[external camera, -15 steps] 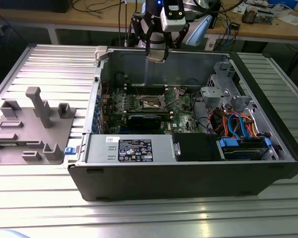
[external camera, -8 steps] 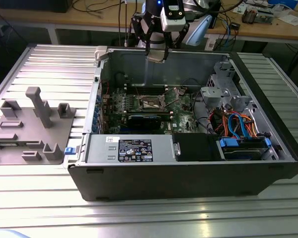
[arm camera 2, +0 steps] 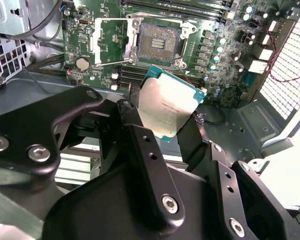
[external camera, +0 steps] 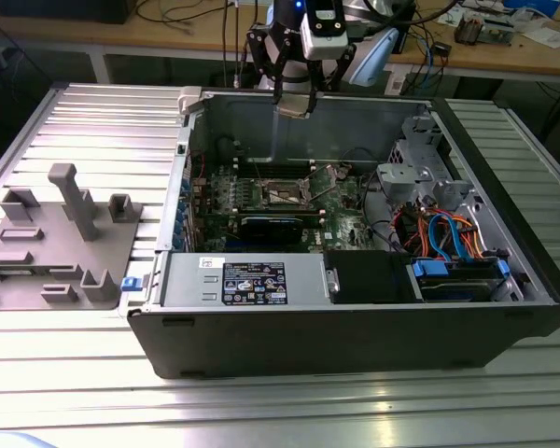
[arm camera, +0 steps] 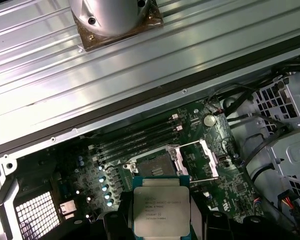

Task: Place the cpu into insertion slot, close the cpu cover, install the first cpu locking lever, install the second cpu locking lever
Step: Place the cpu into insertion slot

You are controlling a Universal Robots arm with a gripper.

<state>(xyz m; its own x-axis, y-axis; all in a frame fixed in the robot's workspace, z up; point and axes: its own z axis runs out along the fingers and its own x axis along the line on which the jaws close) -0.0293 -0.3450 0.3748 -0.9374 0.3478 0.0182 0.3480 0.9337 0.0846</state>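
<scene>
The claw (arm camera 2: 163,114) is gripping the chip (arm camera 2: 167,105) by two opposite edges, one black finger (arm camera 2: 131,112) pressing on one side and the other finger on the far side. This is presumably so that the flat metal top and the underside are staying untouched and the chip can go down level. In the exterior view the claw (external camera: 294,98) is hanging above the back wall of the open computer case (external camera: 355,345), which is lying on its side on the ribbed metal table (external camera: 93,112); the chip is therefore in the air, well clear of the green board (arm camera 2: 215,70) and not yet over its seat. In both wrist views the socket (arm camera 2: 157,42) is lying bare and dark beyond the chip, with the cover (arm camera 2: 107,42) swung aside and resting open next to it, which is what is leaving the seat free to receive the chip. The chip is square, so it is showing no real long axis; its silver printed face is pointing up toward the wrist cameras and its contact side down toward the board. In the second wrist view it is looking tilted and a little turned against the socket's edges, though how much of that is the camera's angle I cannot tell. A grey moulded holder (external camera: 65,233) is sitting on the table at the exterior view's left, apart from the case.
</scene>
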